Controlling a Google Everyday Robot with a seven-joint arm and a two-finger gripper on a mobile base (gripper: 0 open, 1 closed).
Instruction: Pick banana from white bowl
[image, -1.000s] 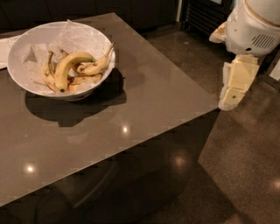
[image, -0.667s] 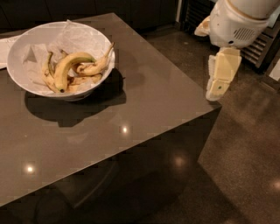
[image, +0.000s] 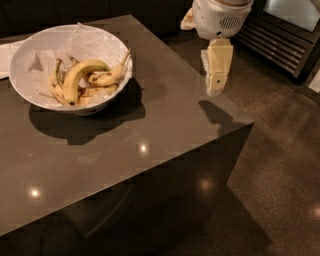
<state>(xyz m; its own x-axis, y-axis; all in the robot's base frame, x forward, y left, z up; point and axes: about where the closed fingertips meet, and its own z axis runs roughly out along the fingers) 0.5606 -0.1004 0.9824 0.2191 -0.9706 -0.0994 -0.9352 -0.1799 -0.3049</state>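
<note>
The white bowl (image: 30, 55) stands at the back left of the dark table, lined with crumpled white paper. The banana (image: 76, 77), long, curved and clean yellow, lies on top of several smaller brown-spotted bananas (image: 107, 77) in it. My gripper (image: 216, 89) hangs from the white arm (image: 220, 17) above the table's right edge, well to the right of the bowl and apart from it. It holds nothing that I can see.
The dark grey table (image: 165, 115) ends in a corner at the right front (image: 250, 122). Beyond it is a dark shiny floor (image: 280, 165). A slatted appliance front (image: 285, 40) stands at the back right. White paper (image: 6, 55) lies left of the bowl.
The arm and gripper have moved left, from beyond the table's right edge to above its right side. The bowl and bananas have not moved.
</note>
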